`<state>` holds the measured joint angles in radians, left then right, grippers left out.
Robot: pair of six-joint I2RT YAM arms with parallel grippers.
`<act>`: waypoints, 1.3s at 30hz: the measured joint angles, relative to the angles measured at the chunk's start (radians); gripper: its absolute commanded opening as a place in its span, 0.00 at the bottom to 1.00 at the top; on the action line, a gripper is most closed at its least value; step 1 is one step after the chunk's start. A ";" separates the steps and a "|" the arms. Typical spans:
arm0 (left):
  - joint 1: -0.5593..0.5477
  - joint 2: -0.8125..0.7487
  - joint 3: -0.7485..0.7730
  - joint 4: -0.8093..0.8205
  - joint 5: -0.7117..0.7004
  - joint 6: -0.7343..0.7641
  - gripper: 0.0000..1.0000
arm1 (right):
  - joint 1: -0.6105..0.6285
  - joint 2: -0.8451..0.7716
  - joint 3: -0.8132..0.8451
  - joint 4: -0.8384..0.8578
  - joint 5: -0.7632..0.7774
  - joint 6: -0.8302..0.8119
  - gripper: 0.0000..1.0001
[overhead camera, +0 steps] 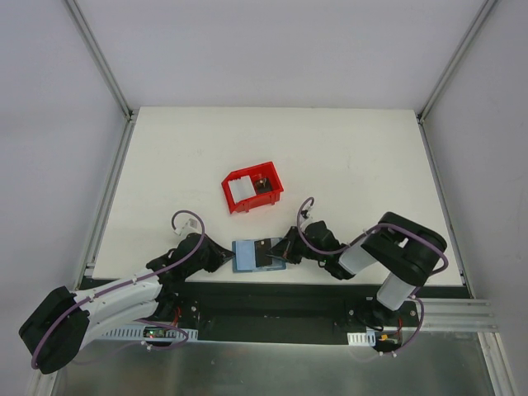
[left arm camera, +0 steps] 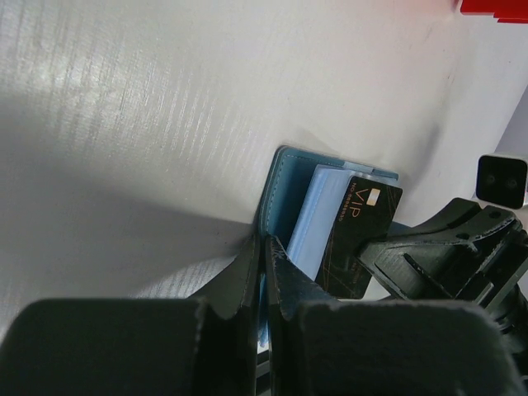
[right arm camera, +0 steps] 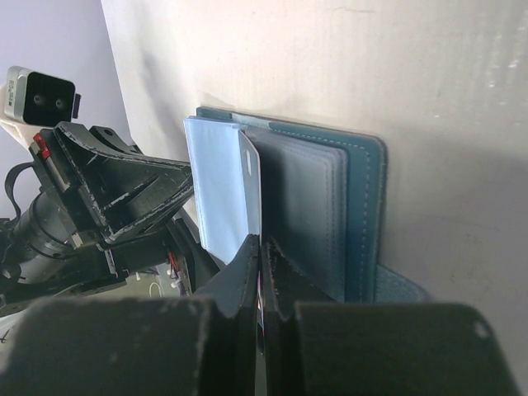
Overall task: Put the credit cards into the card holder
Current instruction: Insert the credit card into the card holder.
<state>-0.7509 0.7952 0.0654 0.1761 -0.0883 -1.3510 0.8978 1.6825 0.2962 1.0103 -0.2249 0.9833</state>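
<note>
The teal-blue card holder (overhead camera: 247,256) lies open near the table's front edge. My left gripper (overhead camera: 223,257) is shut on its left flap; in the left wrist view the fingers (left arm camera: 266,241) pinch the teal edge (left arm camera: 276,194). My right gripper (overhead camera: 286,247) is shut on a dark grey credit card (overhead camera: 266,247) marked VIP (left arm camera: 359,235), held on edge over the holder's light blue pockets (left arm camera: 318,219). In the right wrist view my right gripper (right arm camera: 261,241) holds the card edge-on (right arm camera: 251,177) against the pockets (right arm camera: 305,202). A white card (overhead camera: 240,189) lies in the red bin.
The red plastic bin (overhead camera: 272,196) stands on the table behind the card holder, with a dark item (overhead camera: 263,183) beside the white card. The table's front edge and the arm bases are just below the holder. The left arm shows in the right wrist view (right arm camera: 107,198).
</note>
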 measured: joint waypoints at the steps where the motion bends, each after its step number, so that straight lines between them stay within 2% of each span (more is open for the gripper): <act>1: 0.000 0.000 0.000 0.000 0.000 0.000 0.00 | 0.004 0.003 0.006 -0.002 -0.001 0.000 0.01; 39: 0.000 -0.002 -0.003 0.001 0.000 -0.004 0.00 | 0.034 -0.010 0.008 -0.048 0.030 0.081 0.00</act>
<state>-0.7509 0.7937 0.0624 0.1772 -0.0879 -1.3552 0.9321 1.6722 0.3042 0.9619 -0.1947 1.0645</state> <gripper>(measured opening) 0.006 0.010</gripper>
